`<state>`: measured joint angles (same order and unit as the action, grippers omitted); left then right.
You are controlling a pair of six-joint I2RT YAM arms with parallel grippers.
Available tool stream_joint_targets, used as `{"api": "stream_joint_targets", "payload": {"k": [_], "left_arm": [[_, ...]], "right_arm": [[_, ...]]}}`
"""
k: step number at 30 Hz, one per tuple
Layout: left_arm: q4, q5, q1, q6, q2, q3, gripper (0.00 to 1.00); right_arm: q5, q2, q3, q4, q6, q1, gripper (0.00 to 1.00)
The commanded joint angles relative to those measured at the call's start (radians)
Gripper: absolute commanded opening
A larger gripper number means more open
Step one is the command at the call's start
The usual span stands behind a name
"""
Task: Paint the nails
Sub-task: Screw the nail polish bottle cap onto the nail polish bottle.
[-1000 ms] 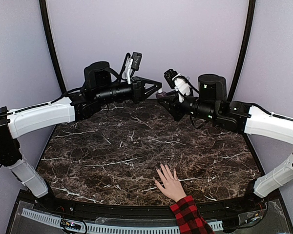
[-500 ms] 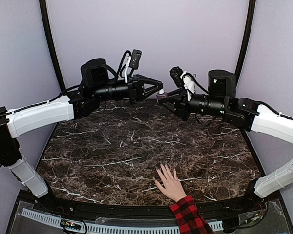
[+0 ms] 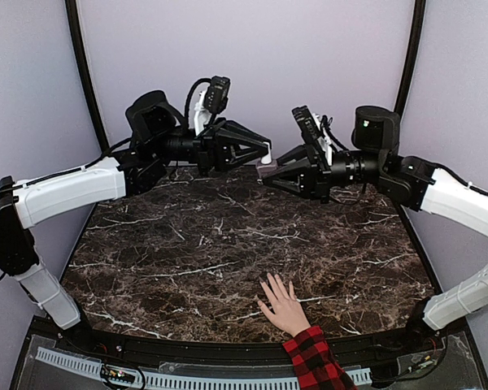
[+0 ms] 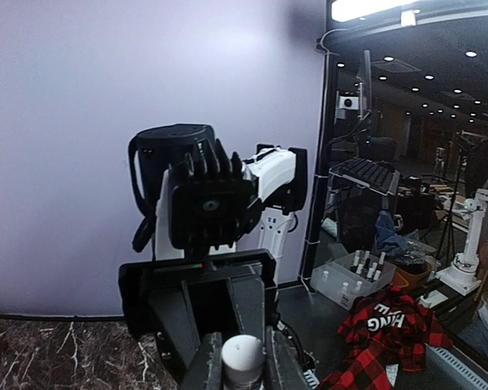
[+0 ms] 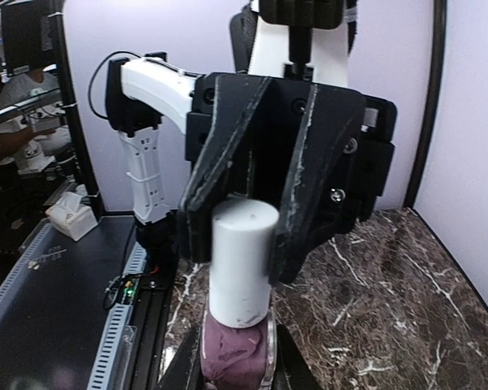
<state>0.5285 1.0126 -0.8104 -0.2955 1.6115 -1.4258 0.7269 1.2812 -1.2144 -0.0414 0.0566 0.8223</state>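
Two robot arms met in mid-air above the far side of a dark marble table (image 3: 187,244). The right gripper (image 3: 269,170) had its jaws pressed on the glass body of a small bottle of purple nail polish (image 5: 236,349). The left gripper (image 3: 264,152), nose to nose with it, pinched the bottle's white cap (image 5: 242,268), one finger on each side. In the right wrist view the cap was blurred and sat against the bottle's neck. Whether it had come loose could not be told.

Over the last second both arms had lifted a little and both wrists had rolled. The camera on each had swung round to a new angle while the jaws stayed locked on bottle and cap. That looked like a twist to unscrew the cap, but the brush was probably not yet free. No painting had begun.

A dummy hand (image 3: 283,305), in a red-and-black plaid sleeve (image 3: 313,357), lay flat on the table with fingers spread. It was well below and well apart from both sets of jaws, and it had not moved. Its nails (image 3: 271,279) were too small to make out.
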Motion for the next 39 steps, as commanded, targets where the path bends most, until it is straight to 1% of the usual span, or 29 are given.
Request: {"api": "stream_joint_targets", "payload": {"k": [1,7,11,13,14,15,18,19,21,24,27,29,30,31,34,36,39], "left_arm": [[0.074,0.179,-0.040,-0.114,0.071,-0.011,0.00],[0.127,0.224,-0.041,-0.175,0.088,-0.017,0.00],[0.125,0.234,-0.041,-0.178,0.086,-0.021,0.00],[0.086,0.223,-0.039,-0.147,0.073,-0.025,0.08],[0.067,0.214,-0.037,-0.134,0.068,-0.027,0.13],[0.038,0.209,-0.031,-0.109,0.054,-0.027,0.16],[0.019,0.165,-0.010,-0.087,0.014,-0.009,0.29],[0.013,0.156,0.003,-0.079,-0.009,0.001,0.35],[0.003,0.120,0.024,-0.066,-0.044,0.018,0.43],[-0.006,0.033,0.048,-0.048,-0.113,0.051,0.49],[-0.039,-0.060,0.057,0.007,-0.171,0.090,0.56],[-0.069,-0.142,0.057,0.043,-0.207,0.108,0.60],[-0.077,-0.200,0.057,0.051,-0.227,0.114,0.60],[-0.080,-0.256,0.057,0.060,-0.235,0.129,0.61],[-0.092,-0.363,0.057,0.071,-0.259,0.151,0.61],[-0.102,-0.418,0.058,0.064,-0.257,0.150,0.61],[-0.117,-0.493,0.052,0.045,-0.238,0.140,0.60]], "right_arm": [[0.225,0.032,-0.093,0.191,-0.011,0.009,0.00],[0.368,0.060,-0.139,0.264,-0.082,0.008,0.00],[0.381,0.063,-0.151,0.270,-0.095,0.002,0.00],[0.370,0.059,-0.141,0.260,-0.089,-0.008,0.00],[0.360,0.055,-0.134,0.256,-0.086,-0.012,0.00],[0.347,0.050,-0.123,0.254,-0.084,-0.016,0.00],[0.307,0.032,-0.098,0.244,-0.076,-0.022,0.00],[0.294,0.029,-0.096,0.227,-0.067,-0.024,0.00],[0.256,0.026,-0.096,0.182,-0.041,-0.027,0.00],[0.200,0.018,-0.089,0.123,-0.006,-0.029,0.00],[0.106,0.008,-0.065,0.084,0.007,-0.029,0.00],[-0.012,0.002,-0.053,0.062,0.006,-0.029,0.00],[-0.074,-0.001,-0.047,0.055,-0.001,-0.029,0.00],[-0.176,-0.002,-0.042,0.053,-0.009,-0.029,0.00],[-0.366,-0.009,-0.022,0.065,-0.030,-0.029,0.00],[-0.456,-0.012,-0.011,0.078,-0.046,-0.027,0.00],[-0.539,-0.009,-0.005,0.089,-0.054,-0.022,0.00]]}}
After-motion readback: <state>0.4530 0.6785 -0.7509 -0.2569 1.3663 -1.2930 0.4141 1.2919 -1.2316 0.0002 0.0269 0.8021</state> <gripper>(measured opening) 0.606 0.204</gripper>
